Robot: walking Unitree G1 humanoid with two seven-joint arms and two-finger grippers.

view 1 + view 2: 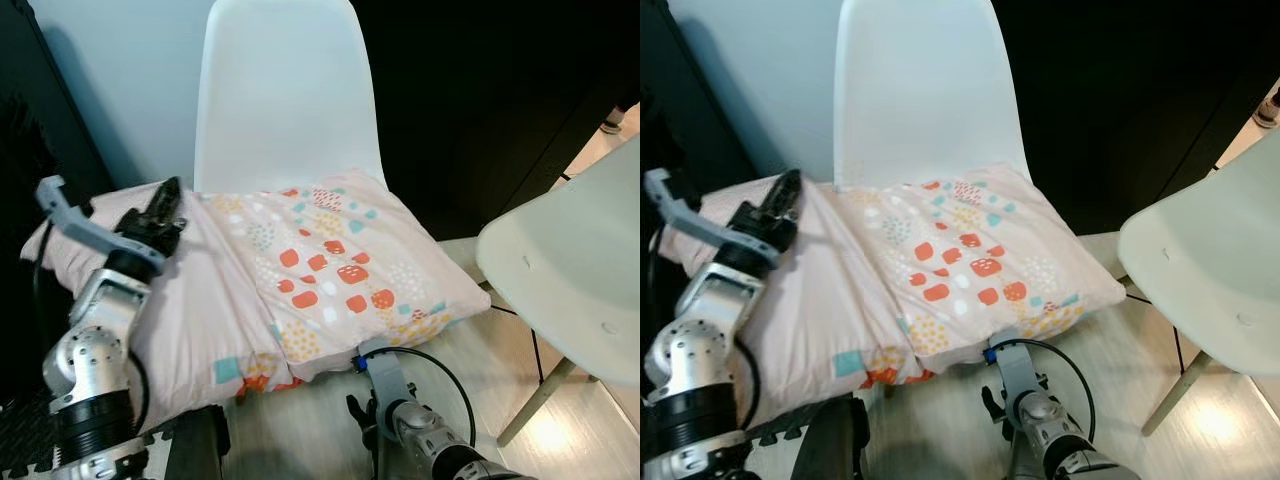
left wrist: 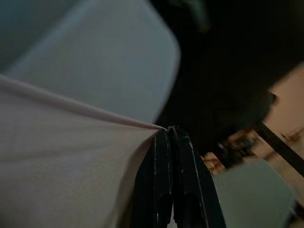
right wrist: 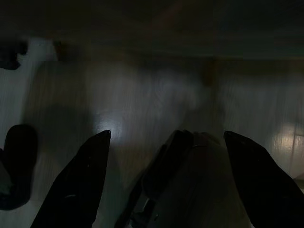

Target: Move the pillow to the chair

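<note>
A pale pink pillow (image 1: 300,280) with orange, teal and yellow patches lies across the seat of a white chair (image 1: 285,90), overhanging it on the left and at the front. My left gripper (image 1: 165,205) is shut on the pillow's far left edge; in the left wrist view the pink fabric (image 2: 71,156) is pinched between the closed black fingers (image 2: 171,180). My right arm (image 1: 415,425) hangs low in front of the chair. In the right wrist view its gripper (image 3: 164,156) is open over the shiny floor.
A second white chair (image 1: 575,270) stands close on the right, its seat edge near the pillow's right corner. Dark furniture lies behind the chairs and along the left. A pale wall rises behind the chair back. Light floor shows at front right.
</note>
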